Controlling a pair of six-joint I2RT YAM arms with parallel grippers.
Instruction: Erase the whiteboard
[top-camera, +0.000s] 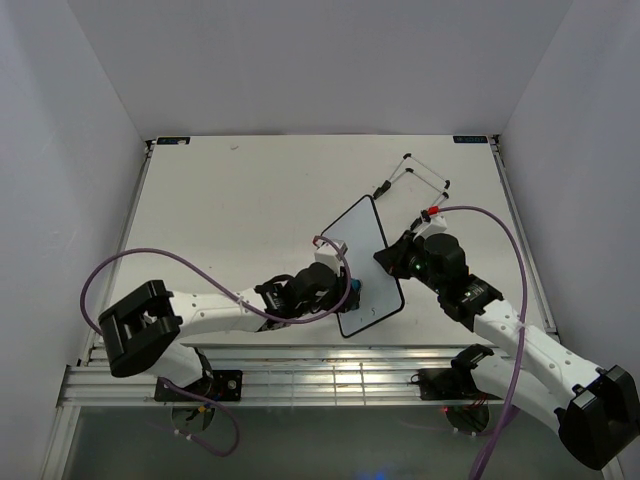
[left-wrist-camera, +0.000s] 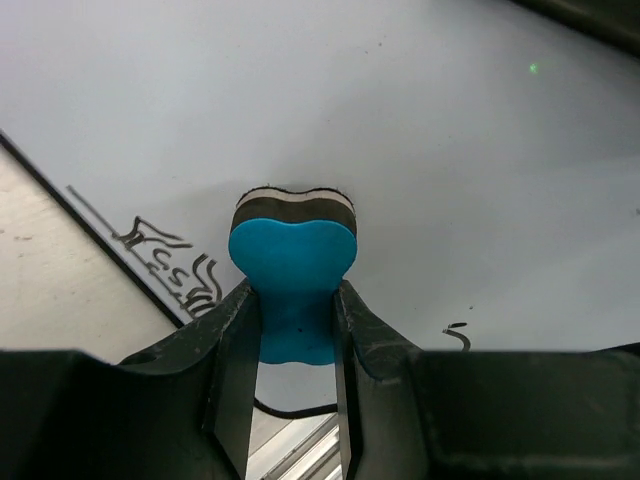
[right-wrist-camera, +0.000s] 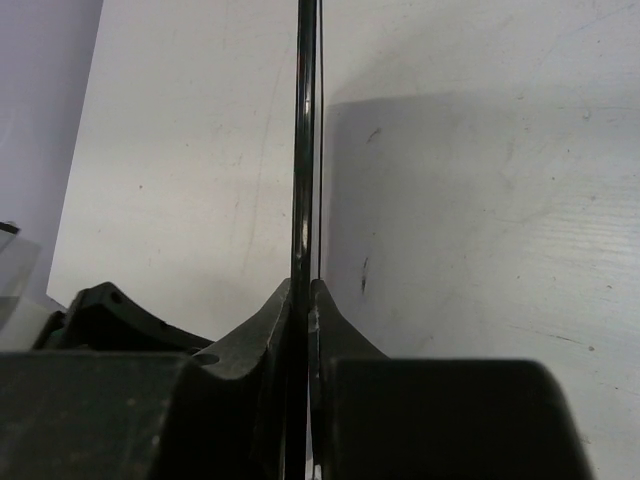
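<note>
The whiteboard (top-camera: 362, 262) is a white board with a thin black frame, held tilted over the table's near middle. My right gripper (top-camera: 388, 260) is shut on its right edge; in the right wrist view the board's edge (right-wrist-camera: 305, 150) runs straight up between my jaws (right-wrist-camera: 303, 300). My left gripper (top-camera: 350, 292) is shut on a blue eraser (left-wrist-camera: 293, 280) whose felt end presses on the board's surface (left-wrist-camera: 450, 150). Black handwriting (left-wrist-camera: 170, 262) remains near the board's lower left edge, and a small mark (left-wrist-camera: 457, 336) sits to the right of the eraser.
A silver wire stand (top-camera: 415, 178) with black joints lies on the table behind the board, at the back right. The table's metal front rail (top-camera: 330, 375) runs below the board. White walls enclose the table on three sides.
</note>
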